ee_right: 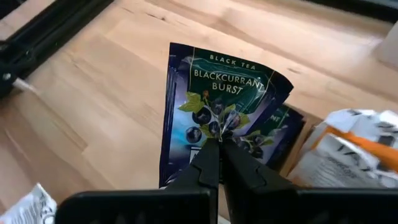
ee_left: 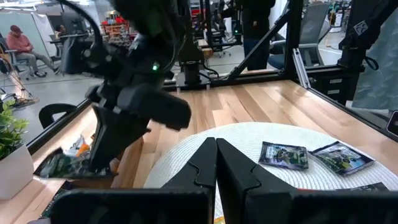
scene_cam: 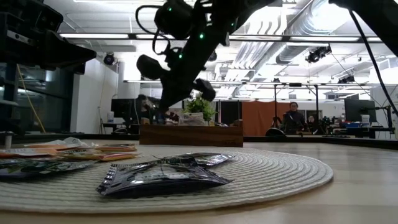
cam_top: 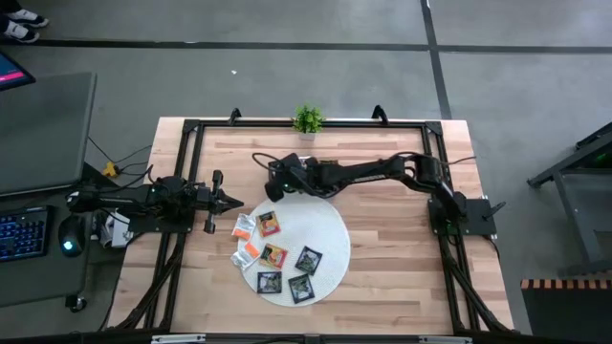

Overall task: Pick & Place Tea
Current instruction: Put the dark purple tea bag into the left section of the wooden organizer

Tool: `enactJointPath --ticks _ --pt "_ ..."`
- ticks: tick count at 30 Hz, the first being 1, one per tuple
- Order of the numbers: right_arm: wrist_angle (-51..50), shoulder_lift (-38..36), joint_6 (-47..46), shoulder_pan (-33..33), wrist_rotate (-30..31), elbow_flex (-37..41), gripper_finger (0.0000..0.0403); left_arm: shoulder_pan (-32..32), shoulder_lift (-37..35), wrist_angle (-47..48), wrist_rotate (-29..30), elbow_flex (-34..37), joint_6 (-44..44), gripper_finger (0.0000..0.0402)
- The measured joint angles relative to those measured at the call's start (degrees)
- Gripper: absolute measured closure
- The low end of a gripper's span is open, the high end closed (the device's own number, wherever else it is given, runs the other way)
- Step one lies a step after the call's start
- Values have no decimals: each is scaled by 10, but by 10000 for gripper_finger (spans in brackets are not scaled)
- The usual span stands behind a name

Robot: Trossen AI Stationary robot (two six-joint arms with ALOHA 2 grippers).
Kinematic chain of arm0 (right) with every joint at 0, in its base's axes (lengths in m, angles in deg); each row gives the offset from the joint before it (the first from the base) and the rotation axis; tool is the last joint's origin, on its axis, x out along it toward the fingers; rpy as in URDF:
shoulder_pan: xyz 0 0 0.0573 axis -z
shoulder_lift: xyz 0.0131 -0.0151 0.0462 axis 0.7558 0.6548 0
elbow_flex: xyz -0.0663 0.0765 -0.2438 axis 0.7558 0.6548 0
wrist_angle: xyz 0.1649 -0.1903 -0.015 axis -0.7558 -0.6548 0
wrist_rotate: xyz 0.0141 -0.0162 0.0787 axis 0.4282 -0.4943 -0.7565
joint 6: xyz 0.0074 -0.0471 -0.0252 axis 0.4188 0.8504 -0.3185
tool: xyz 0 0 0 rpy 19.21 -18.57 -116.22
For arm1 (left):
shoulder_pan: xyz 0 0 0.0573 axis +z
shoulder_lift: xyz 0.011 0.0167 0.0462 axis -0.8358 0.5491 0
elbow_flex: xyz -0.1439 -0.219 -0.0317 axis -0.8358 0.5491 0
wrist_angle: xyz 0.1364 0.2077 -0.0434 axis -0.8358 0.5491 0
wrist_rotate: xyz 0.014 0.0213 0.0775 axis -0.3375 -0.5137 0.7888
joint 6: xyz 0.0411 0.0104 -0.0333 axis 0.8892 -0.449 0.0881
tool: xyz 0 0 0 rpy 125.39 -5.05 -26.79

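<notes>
Right claw clenched on black tea sachet, hanging over tray, left claw clenched empty

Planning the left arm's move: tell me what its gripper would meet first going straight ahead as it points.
Probably nothing close by: the left gripper, fingers shut, points almost level, well above the round white mat. So it would pass above.

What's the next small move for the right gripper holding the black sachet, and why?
Probably open the jaws to drop it. The right gripper is shut on a black Blackcurrant Burst tea sachet and hangs above the brown wooden tray, where other sachets already lie. If it is not squarely over the black-sachet compartment, nudge it first. The left gripper waits shut beside the round white woven mat.
</notes>
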Motion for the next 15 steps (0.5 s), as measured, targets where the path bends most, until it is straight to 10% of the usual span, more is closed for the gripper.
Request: enactJointPath --ticks 15 --pt "29 26 -76 20 -25 0 402 0 0 0 0 0 0 401"
